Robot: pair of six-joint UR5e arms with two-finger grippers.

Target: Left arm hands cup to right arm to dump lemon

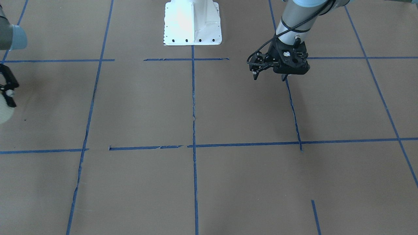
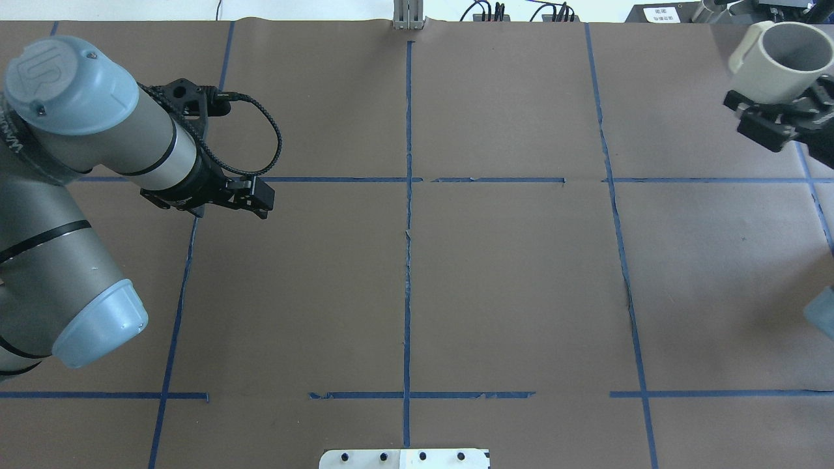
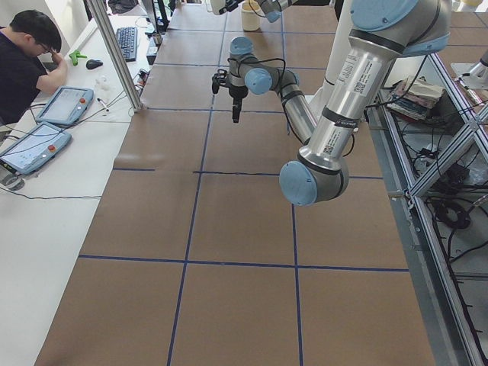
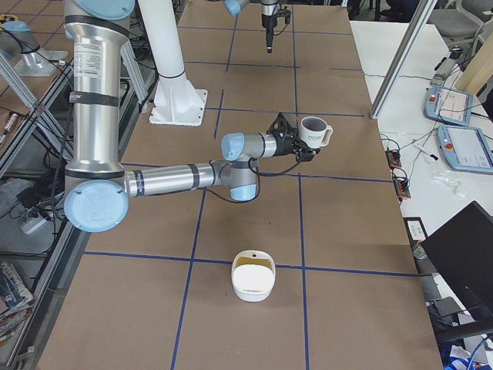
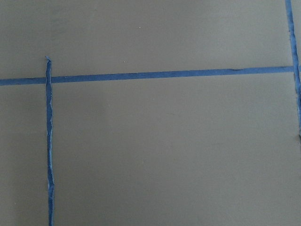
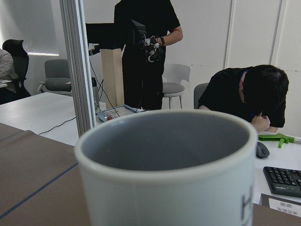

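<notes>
My right gripper point(image 2: 778, 109) is shut on the white cup point(image 2: 778, 62) and holds it upright above the table's far right corner. It shows from the side in the exterior right view, with the gripper point(image 4: 300, 142) clamped on the cup point(image 4: 312, 131), lettering and handle facing outward. The right wrist view is filled by the cup's rim and grey inside point(image 6: 164, 146); its bottom is hidden and no lemon shows. My left gripper point(image 1: 269, 77) is open and empty, pointing down above the table's left half point(image 2: 251, 195). The left wrist view shows only table and tape.
A white squarish bowl point(image 4: 253, 277) with a pale inside sits on the table near its right end. The robot's white base plate point(image 1: 192, 23) stands at the table's near edge. Blue tape lines grid the brown table point(image 2: 508, 280). Operators sit and stand beyond the far edge.
</notes>
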